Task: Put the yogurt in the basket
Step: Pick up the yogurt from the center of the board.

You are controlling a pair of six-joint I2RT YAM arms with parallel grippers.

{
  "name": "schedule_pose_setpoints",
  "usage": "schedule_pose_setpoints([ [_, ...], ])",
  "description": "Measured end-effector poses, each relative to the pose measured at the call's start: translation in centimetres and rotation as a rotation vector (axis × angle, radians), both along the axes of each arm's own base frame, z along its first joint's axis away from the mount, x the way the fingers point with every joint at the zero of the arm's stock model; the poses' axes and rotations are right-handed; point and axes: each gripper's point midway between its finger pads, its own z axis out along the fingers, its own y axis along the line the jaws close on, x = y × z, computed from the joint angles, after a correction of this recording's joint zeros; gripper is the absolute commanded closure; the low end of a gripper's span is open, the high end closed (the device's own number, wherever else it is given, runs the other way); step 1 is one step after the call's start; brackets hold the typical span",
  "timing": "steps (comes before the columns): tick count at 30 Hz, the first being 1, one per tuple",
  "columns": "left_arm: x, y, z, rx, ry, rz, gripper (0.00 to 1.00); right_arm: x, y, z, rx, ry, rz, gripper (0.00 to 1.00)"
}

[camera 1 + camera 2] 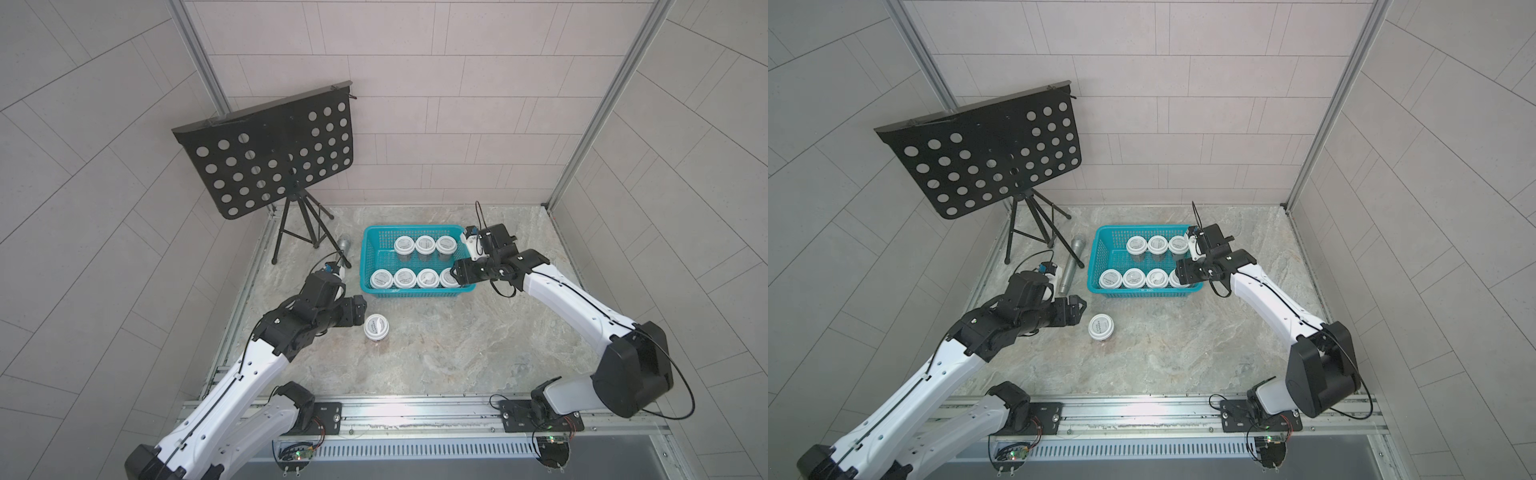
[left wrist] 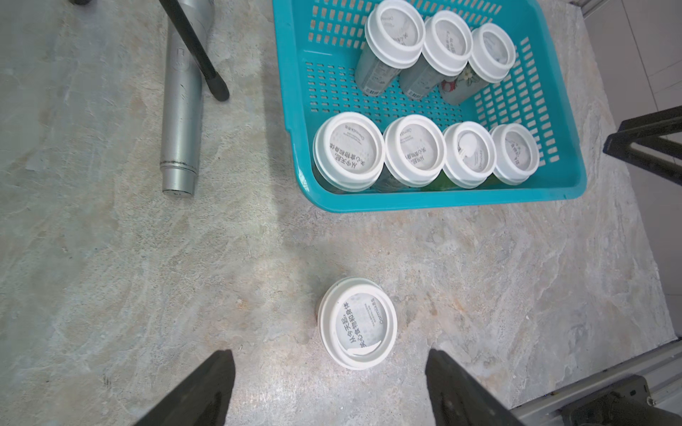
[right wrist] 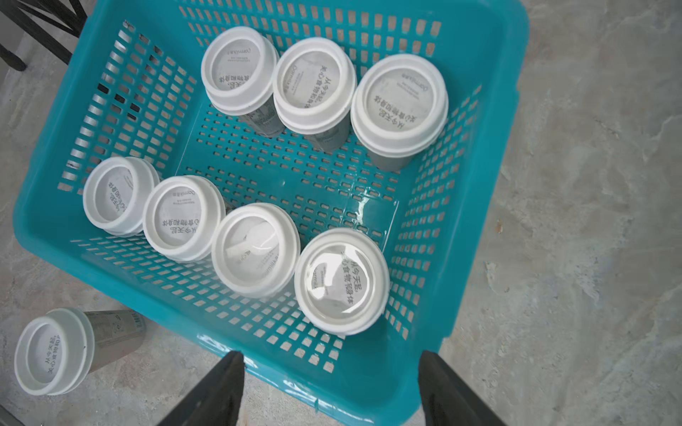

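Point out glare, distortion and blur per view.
In both top views, wall tile lines bow and the front rail glares; in the right wrist view, one yogurt lid in the basket reflects light; in the left wrist view, the lone yogurt is sharp.

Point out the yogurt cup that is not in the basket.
The lone cup, standing on the table in front of the basket, by the open left claw. The other seven sit inside it in two rows.

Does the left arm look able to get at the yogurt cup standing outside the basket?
Likely yes: the left gripper, jaws open, sits just beside that yogurt cup, upright on bare tabletop, nothing between them.
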Motion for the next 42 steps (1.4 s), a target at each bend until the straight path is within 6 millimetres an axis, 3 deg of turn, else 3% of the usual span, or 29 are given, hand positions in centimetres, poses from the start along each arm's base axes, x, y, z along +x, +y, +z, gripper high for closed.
schedule_pose_setpoints([
  [9, -1.1, -2.8, -3.1, 0.144, 0.057, -0.087, 0.14, -3.4, -3.1, -1.2, 0.05, -0.01, -0.087, 0.22],
  [15, -1.2, -4.2, -5.4, 0.22, 0.102, -0.131, 0.14, -3.6, -3.5, -1.2, 0.068, -0.015, -0.099, 0.22],
  [23, -0.5, -5.4, -6.4, 0.22, 0.11, -0.154, 0.14, -3.6, -3.3, -1.1, 0.079, -0.015, -0.094, 0.22],
  [42, -0.2, -5.9, -8.5, 0.273, 0.156, -0.179, 0.18, -3.5, -3.1, -0.9, 0.09, -0.017, -0.087, 0.22],
])
